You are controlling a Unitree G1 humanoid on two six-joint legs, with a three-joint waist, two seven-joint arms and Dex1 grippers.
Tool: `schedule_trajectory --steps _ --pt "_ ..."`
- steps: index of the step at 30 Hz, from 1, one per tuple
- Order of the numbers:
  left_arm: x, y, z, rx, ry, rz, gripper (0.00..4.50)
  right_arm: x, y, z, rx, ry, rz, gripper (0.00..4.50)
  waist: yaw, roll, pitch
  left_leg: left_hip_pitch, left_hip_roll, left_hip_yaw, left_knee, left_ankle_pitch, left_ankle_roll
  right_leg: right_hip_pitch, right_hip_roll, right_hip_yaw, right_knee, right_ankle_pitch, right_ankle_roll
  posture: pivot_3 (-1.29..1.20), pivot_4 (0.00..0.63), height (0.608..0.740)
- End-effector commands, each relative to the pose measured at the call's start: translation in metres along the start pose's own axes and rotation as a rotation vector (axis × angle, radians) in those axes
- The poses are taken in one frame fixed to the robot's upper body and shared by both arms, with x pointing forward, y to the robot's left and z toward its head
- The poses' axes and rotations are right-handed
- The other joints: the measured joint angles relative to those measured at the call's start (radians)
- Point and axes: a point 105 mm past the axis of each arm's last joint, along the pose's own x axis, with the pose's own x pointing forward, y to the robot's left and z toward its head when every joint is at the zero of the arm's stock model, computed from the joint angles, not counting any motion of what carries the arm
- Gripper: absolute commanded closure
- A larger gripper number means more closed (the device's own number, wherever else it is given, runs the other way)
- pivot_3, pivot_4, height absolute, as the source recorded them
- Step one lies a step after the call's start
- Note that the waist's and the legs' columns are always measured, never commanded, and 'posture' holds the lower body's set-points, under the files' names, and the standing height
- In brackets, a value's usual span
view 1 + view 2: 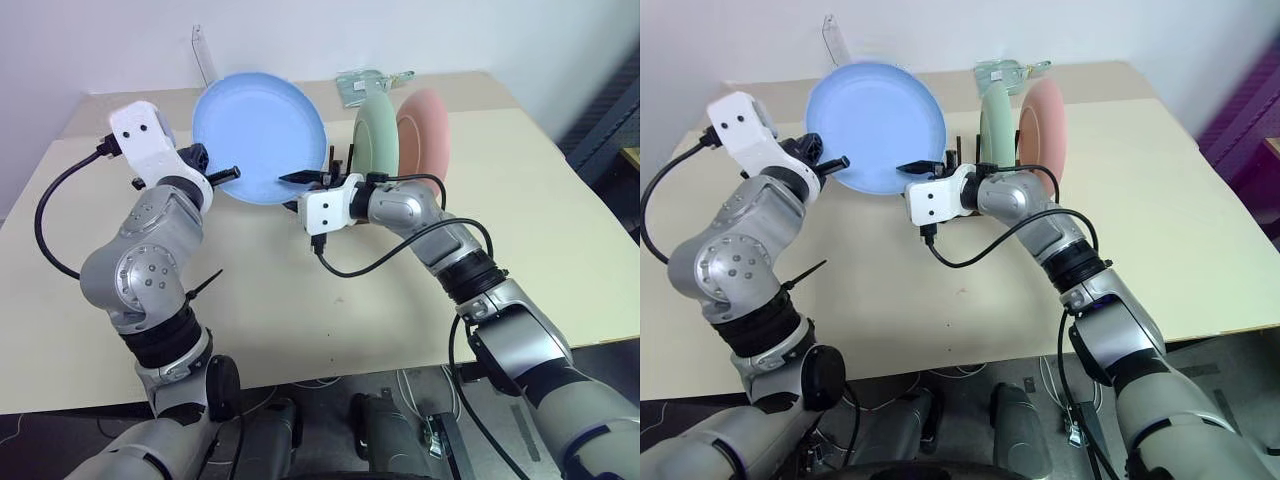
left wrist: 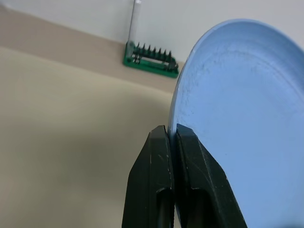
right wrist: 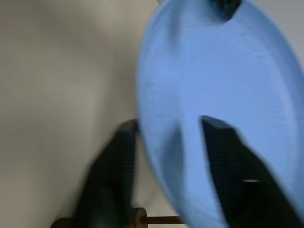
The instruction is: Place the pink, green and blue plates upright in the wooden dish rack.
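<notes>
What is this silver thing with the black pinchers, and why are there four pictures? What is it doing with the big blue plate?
It is a robot with two arms. Two pictures come from cameras in its head, looking down over a beige table. The other two come from little cameras on its wrists, looking along the fingers.

The left gripper pinches the rim of the blue plate and holds it up on edge. The right gripper has one finger on each side of the plate's opposite edge; I cannot tell if it squeezes yet.

Behind, the green plate and pink plate already stand upright in the wooden dish rack. At the table's far edge lies a small green tray of tool bits.
</notes>
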Motion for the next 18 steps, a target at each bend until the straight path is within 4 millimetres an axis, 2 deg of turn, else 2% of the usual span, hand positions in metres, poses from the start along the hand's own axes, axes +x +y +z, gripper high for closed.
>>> schedule_trajectory --steps 1,6,7,9,10,11,12,13,14,15,18 --pt "-0.006 -0.007 0.010 0.000 -0.042 -0.036 4.50 0.001 -0.018 0.012 -0.050 -0.039 -0.069 4.44 0.000 0.000 0.000 0.000 0.000 0.000 0.000 0.000 0.000 0.000 0.000 0.000 0.000 0.000 0.000 0.00 0.150 0.740" --pt "-0.007 -0.012 0.010 -0.005 -0.049 -0.072 4.50 0.000 -0.018 0.013 -0.082 -0.037 -0.076 4.44 0.000 0.000 0.000 0.000 0.000 0.000 0.000 0.000 0.000 0.000 0.000 0.000 0.000 0.000 0.000 0.00 0.150 0.740" --pt "-0.007 -0.014 0.013 -0.012 -0.066 -0.079 4.20 0.000 -0.018 0.013 -0.085 -0.038 -0.076 4.49 0.000 0.000 0.000 0.000 0.000 0.000 0.000 0.000 0.000 0.000 0.000 0.000 0.000 0.000 0.000 0.00 0.150 0.740" --pt "-0.008 -0.011 0.032 -0.074 -0.172 -0.072 3.60 0.000 -0.017 0.015 -0.095 -0.045 -0.073 4.50 0.001 0.000 0.000 0.000 0.000 0.000 0.000 0.000 0.000 0.000 0.000 0.000 0.000 0.000 0.000 0.00 0.150 0.740" --pt "-0.010 -0.003 0.050 -0.126 -0.269 -0.031 3.14 0.000 -0.016 0.016 -0.098 -0.054 -0.072 4.50 0.001 0.000 0.000 0.000 0.000 0.000 0.000 0.000 0.000 0.000 0.000 0.000 0.000 0.000 0.000 0.00 0.150 0.740" --pt "-0.012 0.015 0.071 -0.177 -0.374 0.052 2.66 0.000 -0.016 0.018 -0.099 -0.064 -0.073 4.50 0.001 -0.001 0.000 0.000 0.000 0.000 0.000 0.000 0.000 0.000 0.000 0.000 0.000 0.000 0.000 0.00 0.150 0.740" --pt "-0.016 0.035 0.087 -0.213 -0.459 0.133 2.66 -0.001 -0.016 0.020 -0.097 -0.078 -0.076 4.50 0.000 -0.001 0.001 0.000 0.000 0.000 0.000 0.000 -0.001 0.000 0.000 0.000 0.000 0.000 0.000 0.00 0.150 0.740" --pt "-0.022 0.060 0.102 -0.169 -0.535 0.229 2.66 -0.002 -0.020 0.024 -0.075 -0.102 -0.092 4.50 -0.004 -0.002 0.001 0.000 0.001 0.000 0.000 0.001 -0.001 -0.001 0.001 0.000 0.000 0.001 -0.001 0.00 0.150 0.740" --pt "-0.026 0.075 0.111 -0.126 -0.575 0.285 2.66 -0.003 -0.023 0.027 -0.059 -0.118 -0.105 4.50 -0.012 -0.002 0.001 0.000 0.001 0.000 -0.001 0.001 -0.001 -0.001 0.001 0.000 -0.001 0.001 -0.002 0.00 0.150 0.740" --pt "-0.028 0.090 0.115 0.025 -0.581 0.347 2.66 -0.006 -0.029 0.033 -0.024 -0.155 -0.128 4.50 -0.022 -0.001 0.001 0.001 0.002 0.002 -0.003 0.001 -0.002 -0.002 0.002 0.001 -0.001 0.001 -0.002 0.00 0.150 0.740" --pt "-0.027 0.111 0.111 0.302 -0.537 0.410 2.66 -0.013 -0.042 0.043 0.064 -0.221 -0.174 4.50 -0.029 -0.001 0.000 0.002 0.003 0.003 -0.007 0.002 -0.002 -0.003 0.002 0.002 0.000 0.001 -0.003 0.00 0.150 0.740"
